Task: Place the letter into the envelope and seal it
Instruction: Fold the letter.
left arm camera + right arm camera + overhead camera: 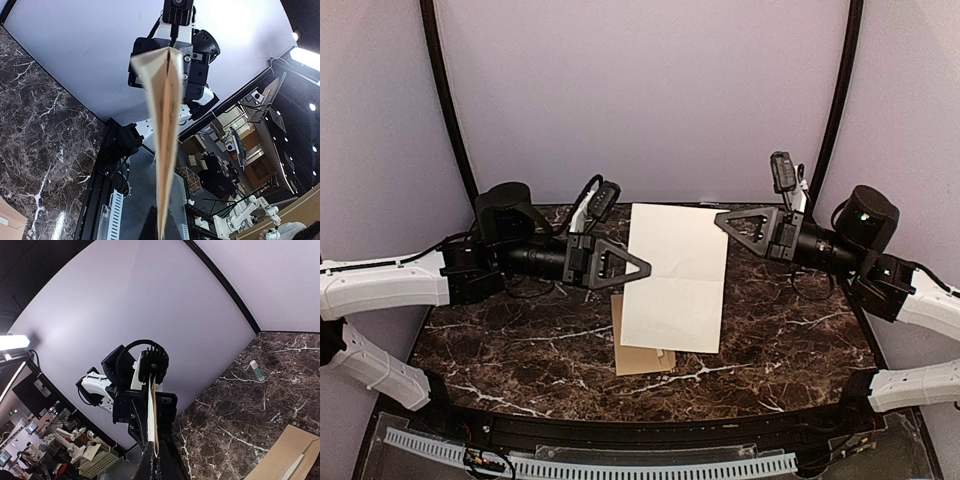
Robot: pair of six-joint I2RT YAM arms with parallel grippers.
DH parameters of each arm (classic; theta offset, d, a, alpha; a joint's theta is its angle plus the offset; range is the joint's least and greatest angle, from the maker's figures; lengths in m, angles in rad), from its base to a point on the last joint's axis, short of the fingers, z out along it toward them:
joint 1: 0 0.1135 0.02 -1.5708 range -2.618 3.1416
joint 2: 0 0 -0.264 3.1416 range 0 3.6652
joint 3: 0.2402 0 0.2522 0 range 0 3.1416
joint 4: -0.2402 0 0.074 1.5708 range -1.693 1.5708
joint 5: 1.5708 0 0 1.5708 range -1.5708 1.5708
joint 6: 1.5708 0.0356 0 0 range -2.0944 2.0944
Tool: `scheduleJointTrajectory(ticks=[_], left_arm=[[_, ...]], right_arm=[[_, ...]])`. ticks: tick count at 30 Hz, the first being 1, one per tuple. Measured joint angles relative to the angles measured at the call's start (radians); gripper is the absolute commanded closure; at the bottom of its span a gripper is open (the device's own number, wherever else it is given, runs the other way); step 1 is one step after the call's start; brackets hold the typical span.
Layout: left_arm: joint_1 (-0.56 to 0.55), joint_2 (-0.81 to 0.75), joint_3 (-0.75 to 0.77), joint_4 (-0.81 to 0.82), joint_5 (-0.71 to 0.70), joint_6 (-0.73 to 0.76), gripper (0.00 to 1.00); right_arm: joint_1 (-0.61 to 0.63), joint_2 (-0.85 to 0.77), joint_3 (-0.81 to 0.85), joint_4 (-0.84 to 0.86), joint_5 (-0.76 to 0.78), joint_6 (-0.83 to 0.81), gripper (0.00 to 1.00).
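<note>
My left arm (390,283) reaches in from the left, forearm roughly level above the surface (790,330). My left gripper (642,268) points right, its jaws pinched shut on the left edge of the letter (675,290). My right arm (920,300) comes in from the right, a little higher. My right gripper (722,221) points left, jaws closed on the letter's upper right corner. The two grippers face one another, well apart, both clear of the surface.
</note>
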Motion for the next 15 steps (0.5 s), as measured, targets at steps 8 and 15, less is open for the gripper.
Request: scheduleJointTrajectory(ticks=[8,15], left_arm=[[0.0,-0.016,-0.02,-0.004,-0.001,0.001,1.0],[0.0,-0.035,-0.019,-0.008,-0.029,0.011,1.0]], right_arm=[[-0.011,-0.019,0.001,-0.001,0.006,0.002,0.86],[-0.015,-0.021,0.0,0.0,-0.008,0.014,0.63]])
